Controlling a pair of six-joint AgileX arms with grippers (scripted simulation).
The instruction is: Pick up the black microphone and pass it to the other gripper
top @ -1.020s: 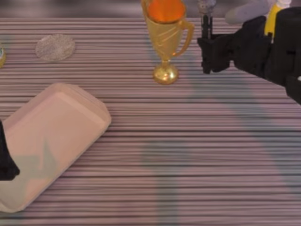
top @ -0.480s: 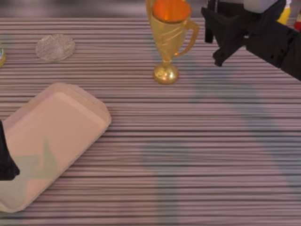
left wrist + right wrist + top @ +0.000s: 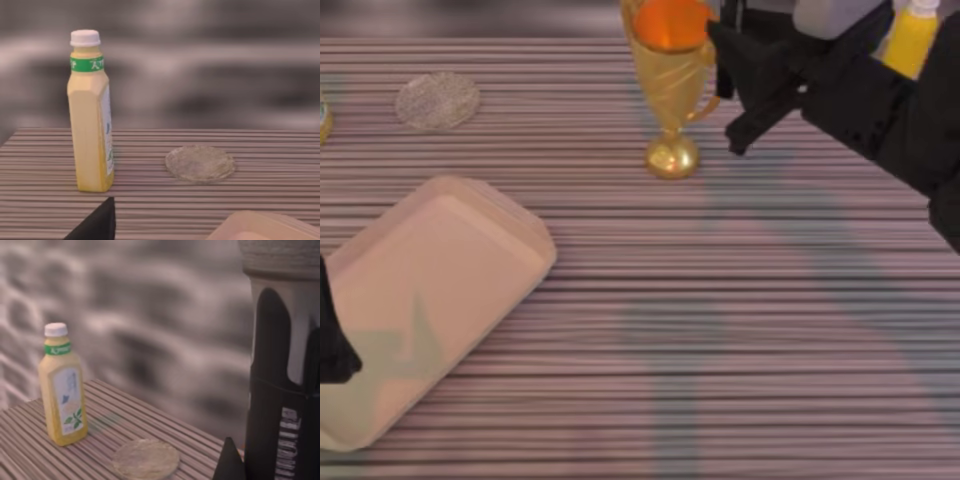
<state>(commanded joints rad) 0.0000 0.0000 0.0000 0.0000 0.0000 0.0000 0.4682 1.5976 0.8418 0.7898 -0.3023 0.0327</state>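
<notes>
In the right wrist view the black microphone stands upright and fills the near side, its grey mesh head on top. My right gripper is shut on it, and one pointed finger shows beside the handle. Seen from the top, this gripper hangs above the table's far right part, close beside the gold trophy, and it hides the microphone. My left gripper is parked at the left edge over the tray, open. One of its fingers shows in the left wrist view.
A pink tray lies at the front left. A round grey coaster sits at the far left, with a yellow bottle near it. Another yellow bottle stands behind my right arm.
My right gripper has lifted the microphone off the table and carried it left, from right of the trophy to just beside its handle. The left arm has not moved.
</notes>
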